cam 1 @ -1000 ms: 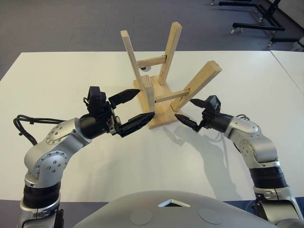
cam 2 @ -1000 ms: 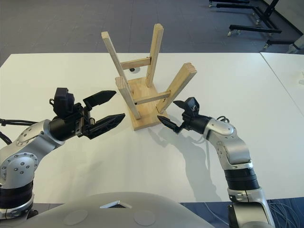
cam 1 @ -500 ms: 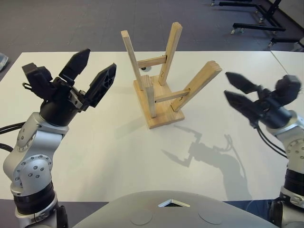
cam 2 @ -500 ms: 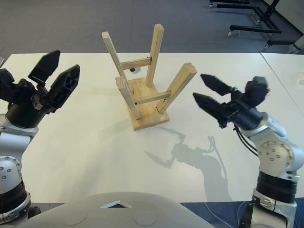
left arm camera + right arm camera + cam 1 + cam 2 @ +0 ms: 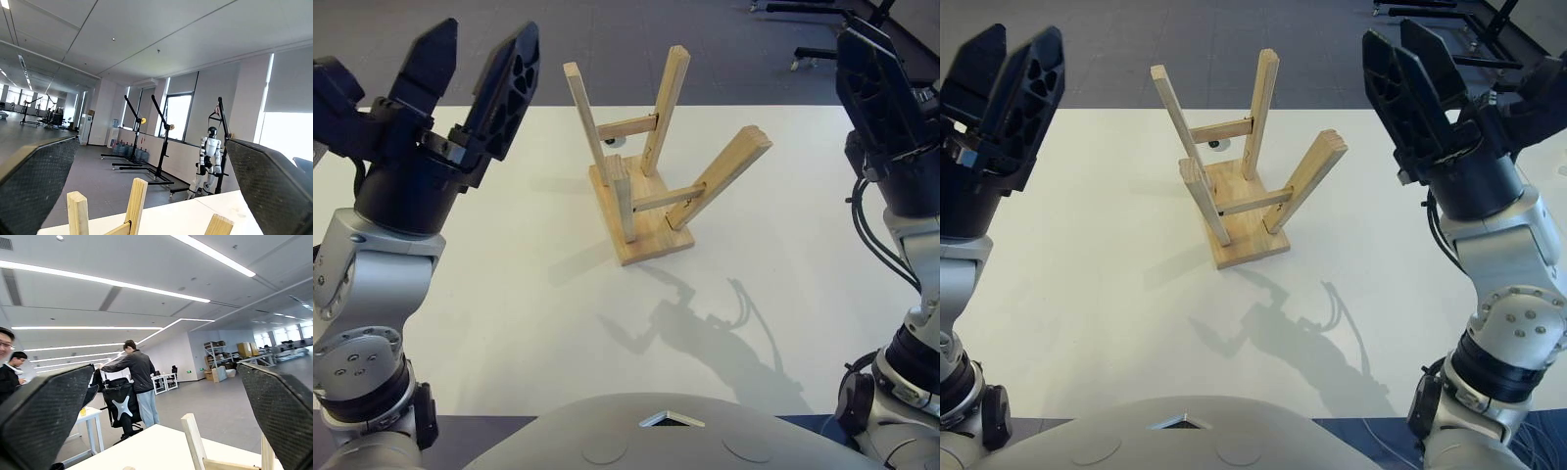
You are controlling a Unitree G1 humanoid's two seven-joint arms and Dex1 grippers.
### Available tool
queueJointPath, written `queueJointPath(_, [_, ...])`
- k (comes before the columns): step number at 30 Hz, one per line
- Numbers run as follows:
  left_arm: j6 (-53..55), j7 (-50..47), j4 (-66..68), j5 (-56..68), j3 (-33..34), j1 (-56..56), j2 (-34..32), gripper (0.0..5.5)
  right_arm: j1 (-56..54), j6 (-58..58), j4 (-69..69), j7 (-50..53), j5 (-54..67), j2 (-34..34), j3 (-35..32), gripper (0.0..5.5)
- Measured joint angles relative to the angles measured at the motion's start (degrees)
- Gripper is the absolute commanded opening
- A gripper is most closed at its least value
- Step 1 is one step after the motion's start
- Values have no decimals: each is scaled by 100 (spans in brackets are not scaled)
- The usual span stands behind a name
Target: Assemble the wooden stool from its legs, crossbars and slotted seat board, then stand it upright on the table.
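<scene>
Stool [image 5: 623, 201], assembled, resting seat-down with legs up on white counter [image 5: 489, 294], below and between left claw [image 5: 481, 34] and right claw [image 5: 1394, 34], both released.

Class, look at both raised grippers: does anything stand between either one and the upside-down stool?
Nothing visible does. The stool rests seat-down on the table, and only open air lies between it and the open left gripper and open right gripper.

The upturned stool [image 5: 641, 186] has splayed legs [image 5: 721, 178] and crossbars [image 5: 626, 125] that bar the way over its seat board [image 5: 651, 243]. Bare desk [image 5: 509, 294] lies all round it; the left tool [image 5: 480, 37] and right tool [image 5: 1391, 34] hang high, well clear.
</scene>
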State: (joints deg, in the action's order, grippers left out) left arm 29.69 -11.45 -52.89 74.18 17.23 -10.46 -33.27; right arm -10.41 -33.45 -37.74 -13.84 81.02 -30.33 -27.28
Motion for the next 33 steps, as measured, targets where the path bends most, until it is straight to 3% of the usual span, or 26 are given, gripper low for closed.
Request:
queueJointPath(8, [14, -293, -10, 99, -372, -135, -212, 540, 157, 259, -195, 425, 27, -10, 246, 538])
queueJointPath(16, [-265, 484, 1414, -1875, -1249, -32, 416, 540, -704, 949, 1504, -222, -1980, 605, 1375, 538])
queueJointPath(26, [-708, 1383, 2320, -2901, -1375, -262, 1192, 540, -1602, 1301, 2780, -920, -2944, 1020, 1657, 538])
queueJointPath(33, [-620, 1534, 2370, -2958, -1196, -680, 1361, 540, -1613, 1234, 2689, -1017, -2884, 1117, 1559, 538])
